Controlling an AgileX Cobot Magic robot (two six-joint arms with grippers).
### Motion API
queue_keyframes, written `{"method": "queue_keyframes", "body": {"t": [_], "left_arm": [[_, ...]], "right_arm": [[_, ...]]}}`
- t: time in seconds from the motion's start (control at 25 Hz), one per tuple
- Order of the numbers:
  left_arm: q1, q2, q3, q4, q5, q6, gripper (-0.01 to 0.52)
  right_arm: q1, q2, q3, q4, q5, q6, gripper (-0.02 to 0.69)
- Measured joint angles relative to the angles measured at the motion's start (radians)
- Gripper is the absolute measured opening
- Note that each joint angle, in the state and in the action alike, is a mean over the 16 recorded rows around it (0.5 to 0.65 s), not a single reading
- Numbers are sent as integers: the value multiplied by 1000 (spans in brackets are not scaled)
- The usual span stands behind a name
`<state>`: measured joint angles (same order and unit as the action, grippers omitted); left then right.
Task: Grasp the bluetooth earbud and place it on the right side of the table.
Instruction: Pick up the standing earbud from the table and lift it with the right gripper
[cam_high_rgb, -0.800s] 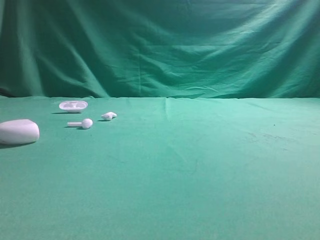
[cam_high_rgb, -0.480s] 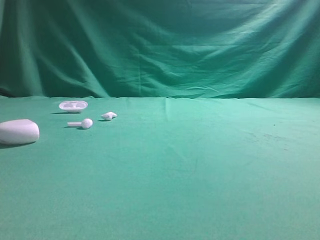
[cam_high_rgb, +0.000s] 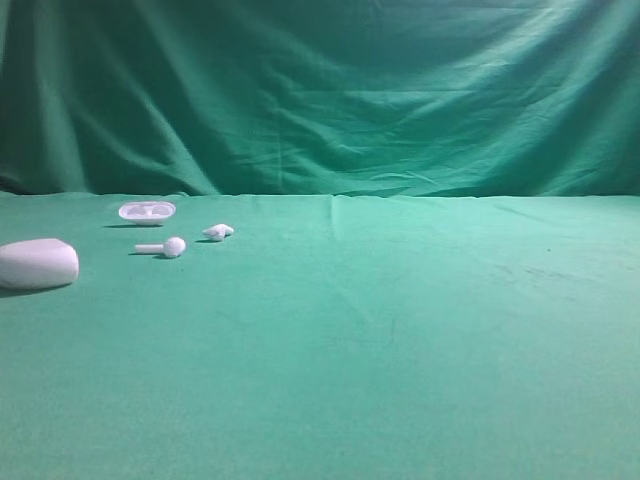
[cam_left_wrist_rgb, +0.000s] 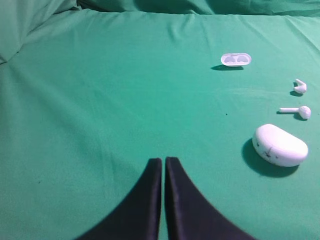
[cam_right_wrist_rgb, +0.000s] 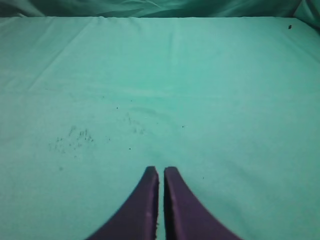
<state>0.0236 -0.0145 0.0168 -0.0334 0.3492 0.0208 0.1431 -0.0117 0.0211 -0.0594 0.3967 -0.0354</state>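
We see the earbud (cam_high_rgb: 217, 232) lying on the table's (cam_high_rgb: 400, 330) left part. Both grippers, left (cam_left_wrist_rgb: 163, 162) and right (cam_right_wrist_rgb: 161, 172), are clenched and hold nothing.

Glossy white bluetooth earbud (cam_high_rgb: 217, 232); white long-stemmed earbud (cam_high_rgb: 163, 247), tray (cam_high_rgb: 146, 211), case (cam_high_rgb: 38, 263); green cloth surface (cam_high_rgb: 400, 330); black fingers (cam_left_wrist_rgb: 150, 200).

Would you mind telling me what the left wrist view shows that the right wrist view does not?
Only the left wrist view shows the four white items: the bluetooth earbud, the long-stemmed earbud, the oval tray and the rounded case, plus the shut left gripper. Only the right wrist view shows the shut right gripper and faint dark specks on the cloth. Both share the green-covered table, with each gripper holding nothing.
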Motion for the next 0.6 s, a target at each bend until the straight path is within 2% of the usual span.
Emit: {"method": "queue_keyframes", "body": {"t": [0.16, 0.6], "left_arm": [[0, 0, 0, 0, 0, 0, 0], [0, 0, 0, 0, 0, 0, 0]], "right_arm": [[0, 0, 2, -11, -92, -5, 0], [0, 22, -28, -25, -481, -6, 0]]}}
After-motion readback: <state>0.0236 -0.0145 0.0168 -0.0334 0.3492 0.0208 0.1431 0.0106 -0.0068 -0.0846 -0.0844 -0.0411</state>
